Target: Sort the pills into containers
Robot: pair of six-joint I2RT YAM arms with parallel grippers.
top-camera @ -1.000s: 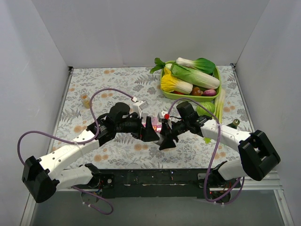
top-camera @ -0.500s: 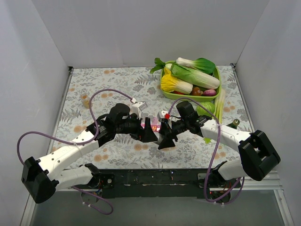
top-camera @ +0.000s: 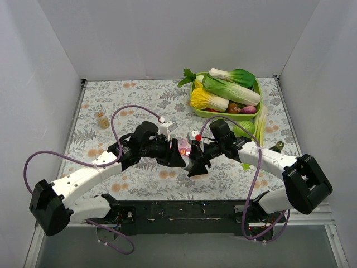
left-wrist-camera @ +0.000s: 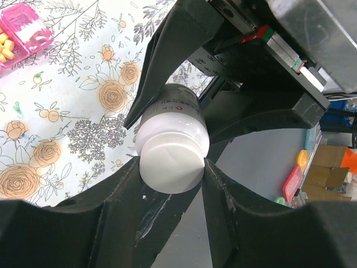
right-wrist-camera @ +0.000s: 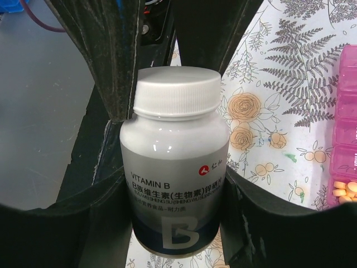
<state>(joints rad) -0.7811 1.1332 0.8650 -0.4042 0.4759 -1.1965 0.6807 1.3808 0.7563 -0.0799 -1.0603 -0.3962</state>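
The left end effector [left-wrist-camera: 171, 163] is closed partway, both fingers pressing on the sides of the cap [left-wrist-camera: 170, 151] of one vitamin bottle [right-wrist-camera: 174, 190]. The right end effector [right-wrist-camera: 174, 180] stands a little wider and clamps that bottle's body, one finger on each side of the label. The two face each other in the middle of the worktop [top-camera: 134, 92], with the bottle held between them, clear of the floral surface. Its long axis runs from one end effector to the other, with the cap toward the left arm.

One pink pill organizer [top-camera: 182, 147] lies on the worktop just on the far side of the two end effectors. From above only a short piece shows, so its direction cannot be told there. In the right wrist view its row of compartments runs up the picture's right edge, beside the bottle and roughly parallel to it. One compartment holds a few yellow-orange pills [right-wrist-camera: 343, 190].

Far right, one green tray [top-camera: 196, 107] is heaped with toy vegetables [top-camera: 231, 89]. Far left, one small jar [top-camera: 101, 119] stands alone, well apart from everything else.
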